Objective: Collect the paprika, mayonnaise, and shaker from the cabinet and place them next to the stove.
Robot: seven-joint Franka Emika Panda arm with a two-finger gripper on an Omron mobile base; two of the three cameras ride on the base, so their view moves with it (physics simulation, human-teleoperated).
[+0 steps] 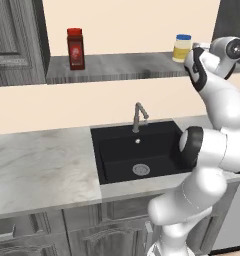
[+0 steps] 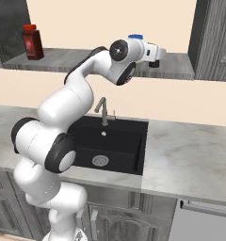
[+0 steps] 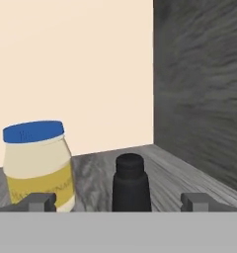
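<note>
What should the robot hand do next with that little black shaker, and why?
Probably ease forward until the fingers straddle the shaker, then close. The gripper is open, and the shaker stands upright between its fingertips, not yet gripped. The mayonnaise stands close beside it, so a straight approach seems safest.

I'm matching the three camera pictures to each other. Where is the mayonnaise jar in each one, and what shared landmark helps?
Left base view: the mayonnaise stands upper right on the shelf board, just left of the arm.
Right base view: its blue lid peeks above the arm, top centre.
Hand view: lower left, left of the black shaker.
Shared landmark: the grey streaked shelf board it stands on.
</note>
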